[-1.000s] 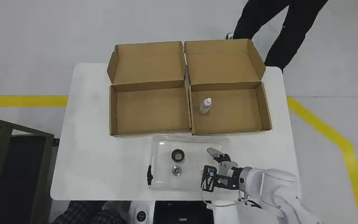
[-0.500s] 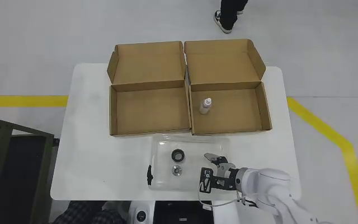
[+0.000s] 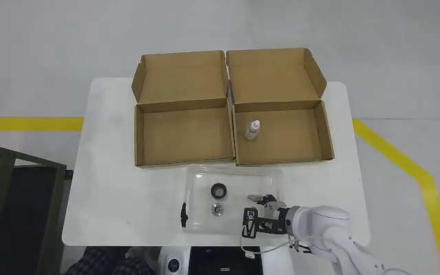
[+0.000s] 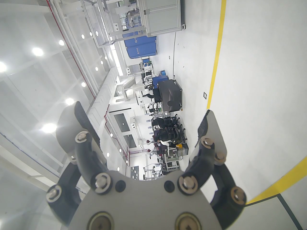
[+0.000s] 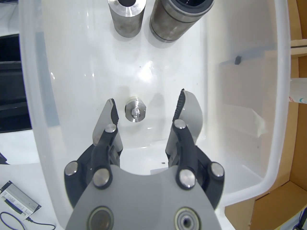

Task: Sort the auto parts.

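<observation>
so the right gripper (image 5: pixel 146 99) has come down lower over the bin (image 5: pixel 275 77) this past second; jaws wide apart, fitting (image 5: pixel 135 112) on the bin floor between them; looks lined up for the grab

A pale grey floor (image 3: pixel 206 27) is crossed by a yellow line (image 3: pixel 41 124) that is met on both sides by the white worktop (image 3: pixel 110 192). In the hall, round ceiling lights (image 4: pixel 37 51), a glazed metal-framed enclosure (image 4: pixel 134 8) and blue cabinets (image 4: pixel 141 46) are seen.
</observation>
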Robot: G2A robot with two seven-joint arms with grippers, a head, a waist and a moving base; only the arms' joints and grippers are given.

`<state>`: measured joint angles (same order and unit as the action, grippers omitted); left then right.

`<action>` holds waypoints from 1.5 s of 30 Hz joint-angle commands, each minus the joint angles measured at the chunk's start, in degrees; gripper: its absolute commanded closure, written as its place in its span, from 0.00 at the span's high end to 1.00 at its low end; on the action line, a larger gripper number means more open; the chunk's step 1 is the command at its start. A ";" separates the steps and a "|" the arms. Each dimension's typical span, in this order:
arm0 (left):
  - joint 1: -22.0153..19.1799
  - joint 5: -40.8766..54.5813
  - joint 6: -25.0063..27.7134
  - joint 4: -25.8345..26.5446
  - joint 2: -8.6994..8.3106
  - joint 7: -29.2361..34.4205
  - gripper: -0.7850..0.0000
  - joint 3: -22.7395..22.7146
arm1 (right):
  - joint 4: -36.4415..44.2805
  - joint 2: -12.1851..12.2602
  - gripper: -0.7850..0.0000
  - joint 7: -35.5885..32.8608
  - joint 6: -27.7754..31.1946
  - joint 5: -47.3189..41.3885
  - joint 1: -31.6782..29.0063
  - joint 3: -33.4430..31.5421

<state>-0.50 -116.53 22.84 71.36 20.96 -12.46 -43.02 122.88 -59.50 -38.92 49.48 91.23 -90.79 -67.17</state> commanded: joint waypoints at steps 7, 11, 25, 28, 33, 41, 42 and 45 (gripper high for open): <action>0.00 0.00 0.00 0.00 0.00 0.00 1.00 0.00 | -0.46 0.18 0.46 -0.64 0.16 -0.27 0.49 0.69; 0.00 0.00 0.00 0.00 0.00 0.00 1.00 0.00 | -0.89 0.24 0.41 -0.82 0.31 -0.36 0.96 1.25; 0.00 0.00 0.00 0.00 0.00 0.00 1.00 0.00 | -2.19 0.46 0.00 -1.58 0.50 -2.17 2.28 2.36; 0.00 0.00 0.00 0.00 0.00 0.00 1.00 0.00 | -1.48 0.64 0.00 -1.27 0.84 -3.28 2.15 1.70; 0.00 0.00 0.00 0.00 0.00 0.00 1.00 0.00 | 0.25 0.92 0.00 0.63 0.47 -5.52 1.53 0.33; 0.00 0.00 0.00 0.00 0.00 0.00 1.00 0.00 | 4.07 1.20 0.00 5.69 -3.73 -8.81 0.18 -2.60; 0.00 0.00 0.00 0.00 0.00 0.00 1.00 0.00 | 4.57 1.23 0.00 6.49 -4.43 -9.05 -0.04 -3.04; 0.00 0.00 0.00 0.00 0.00 0.00 1.00 0.00 | 5.43 1.30 0.00 9.08 -6.51 -9.64 -0.67 -4.37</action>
<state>-0.50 -116.53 22.84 71.36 20.96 -12.46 -43.02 128.18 -58.22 -30.60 43.58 81.73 -91.31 -71.14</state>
